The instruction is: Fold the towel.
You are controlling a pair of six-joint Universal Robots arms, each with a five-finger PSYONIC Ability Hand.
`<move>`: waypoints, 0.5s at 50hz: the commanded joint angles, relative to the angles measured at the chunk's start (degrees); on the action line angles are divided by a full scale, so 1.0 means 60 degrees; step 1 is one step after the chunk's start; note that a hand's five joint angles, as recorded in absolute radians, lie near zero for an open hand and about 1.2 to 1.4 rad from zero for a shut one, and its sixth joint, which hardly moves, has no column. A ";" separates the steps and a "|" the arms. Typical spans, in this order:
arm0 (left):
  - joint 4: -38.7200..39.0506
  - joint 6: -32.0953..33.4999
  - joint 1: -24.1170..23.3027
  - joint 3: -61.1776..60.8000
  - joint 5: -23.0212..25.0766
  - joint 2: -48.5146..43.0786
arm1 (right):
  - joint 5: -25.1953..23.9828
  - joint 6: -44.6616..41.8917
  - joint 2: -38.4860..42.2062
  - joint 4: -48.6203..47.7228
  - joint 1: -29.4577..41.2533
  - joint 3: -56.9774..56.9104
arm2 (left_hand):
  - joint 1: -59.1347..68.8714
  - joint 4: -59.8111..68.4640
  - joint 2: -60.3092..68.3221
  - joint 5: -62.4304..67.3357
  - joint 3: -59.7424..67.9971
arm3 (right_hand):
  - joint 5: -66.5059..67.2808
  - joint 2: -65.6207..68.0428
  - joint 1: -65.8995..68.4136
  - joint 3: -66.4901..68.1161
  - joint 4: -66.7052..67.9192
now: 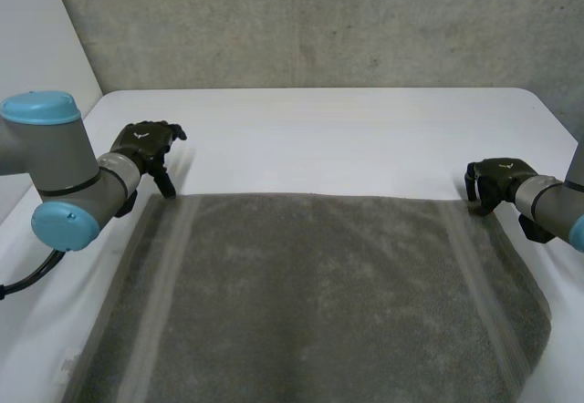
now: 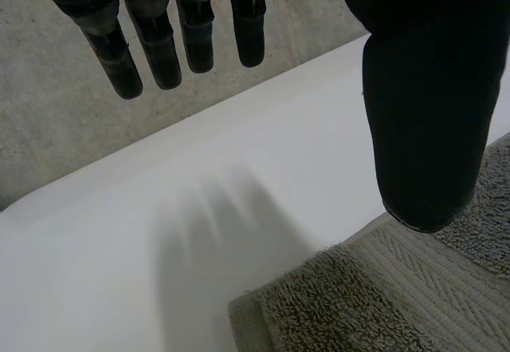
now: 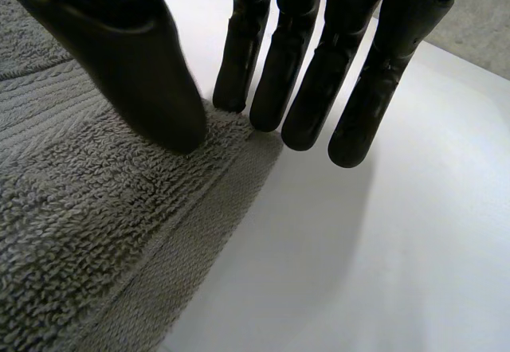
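Observation:
A grey terry towel (image 1: 319, 303) lies flat on the white table (image 1: 347, 139), its far edge running between my two hands. My left hand (image 1: 146, 143) hovers just off the towel's far left corner (image 2: 319, 304), open, its fingers (image 2: 159, 49) straight over bare table and its thumb (image 2: 422, 89) above the towel's edge. At the far right corner sits my right hand (image 1: 497, 180). Its thumb (image 3: 135, 65) rests on the towel (image 3: 96, 209) and its straight fingers (image 3: 311, 89) touch down at the corner's edge. The corner lies flat, not lifted.
Bare white table (image 3: 358, 272) stretches beyond the towel's far edge up to a grey concrete wall (image 1: 319, 20). The towel's near part runs out of the head view. A narrow strip of table shows on either side of it.

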 commanded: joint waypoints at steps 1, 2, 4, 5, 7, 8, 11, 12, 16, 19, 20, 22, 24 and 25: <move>0.0000 -0.0025 -0.0001 0.0005 -0.0002 0.0003 | -0.0001 0.0010 -0.0007 0.0014 0.0000 0.0061 | 0.0219 0.0236 0.0239 0.0291 0.0243 | 0.2333 0.2389 0.2308 0.2373 0.2365; 0.0000 -0.0025 -0.0001 -0.0009 -0.0002 0.0003 | -0.0001 0.0010 -0.0007 0.0014 0.0000 0.0061 | 0.0219 0.0236 0.0239 0.0291 0.0243 | 0.2340 0.2397 0.2316 0.2381 0.2372; 0.0000 -0.0025 -0.0001 -0.0009 -0.0002 0.0003 | -0.0030 0.0009 -0.0022 -0.0001 0.0000 0.0134 | 0.0219 0.0236 0.0239 0.0291 0.0243 | 0.3144 0.3200 0.3119 0.3184 0.3175; -0.0015 -0.0025 -0.0001 -0.0009 -0.0002 0.0003 | -0.0030 0.0010 -0.0022 -0.0001 0.0000 0.0134 | 0.0219 0.0236 0.0239 0.0291 0.0243 | 0.3144 0.3200 0.3119 0.3184 0.3175; -0.0015 -0.0025 -0.0001 -0.0009 -0.0002 0.0003 | -0.0059 0.0010 -0.0022 -0.0001 0.0000 0.0178 | 0.0191 0.0208 0.0212 0.0263 0.0216 | 0.3144 0.3200 0.3119 0.3184 0.3175; -0.0015 -0.0025 -0.0001 -0.0009 -0.0002 0.0003 | -0.0059 0.0010 -0.0022 -0.0001 0.0000 0.0178 | 0.0191 0.0208 0.0211 0.0263 0.0215 | 0.3144 0.3200 0.3119 0.3184 0.3175; -0.0015 -0.0025 -0.0001 -0.0009 -0.0002 0.0003 | -0.0161 0.0010 -0.0037 0.0014 0.0000 0.0178 | 0.0191 0.0208 0.0211 0.0263 0.0215 | 0.3144 0.3200 0.3119 0.3184 0.3175; -0.0015 -0.0025 0.0014 -0.0009 -0.0002 0.0003 | -0.0191 0.0010 -0.0066 0.0014 -0.0014 0.0193 | 0.0191 0.0208 0.0211 0.0263 0.0215 | 0.3144 0.3200 0.3119 0.3184 0.3175; -0.0015 -0.0025 0.0014 -0.0009 -0.0002 0.0017 | -0.0191 0.0039 -0.0139 -0.0001 -0.0044 0.0193 | 0.0163 0.0180 0.0183 0.0235 0.0187 | -0.1220 -0.1164 -0.1244 -0.1180 -0.1188; -0.0015 -0.0025 0.0028 -0.0009 -0.0002 0.0017 | -0.0176 0.0229 -0.0227 -0.0001 -0.0059 0.0193 | 0.0163 0.0180 0.0183 0.0235 0.0187 | -0.3967 -0.3911 -0.3992 -0.3927 -0.3936; -0.0015 -0.0025 0.0028 -0.0009 -0.0002 0.0017 | -0.0176 0.0360 -0.0256 0.0014 -0.0073 0.0193 | 0.0163 0.0180 0.0183 0.0235 0.0187 | -0.4384 -0.4328 -0.4409 -0.4344 -0.4352; -0.0015 -0.0025 0.0028 -0.0009 -0.0002 0.0017 | -0.0191 0.0477 -0.0271 0.0029 -0.0073 0.0193 | 0.0163 0.0180 0.0183 0.0235 0.0187 | -0.4582 -0.4526 -0.4607 -0.4542 -0.4551; -0.0015 -0.0025 0.0028 -0.0009 -0.0002 0.0017 | -0.0191 0.0551 -0.0286 0.0029 -0.0073 0.0193 | 0.0163 0.0180 0.0183 0.0235 0.0187 | -0.4584 -0.4528 -0.4609 -0.4544 -0.4553; -0.0015 -0.0025 0.0028 -0.0009 -0.0002 0.0017 | -0.0191 0.0566 -0.0286 0.0029 -0.0073 0.0193 | 0.0163 0.0180 0.0183 0.0235 0.0187 | -0.4584 -0.4528 -0.4609 -0.4544 -0.4553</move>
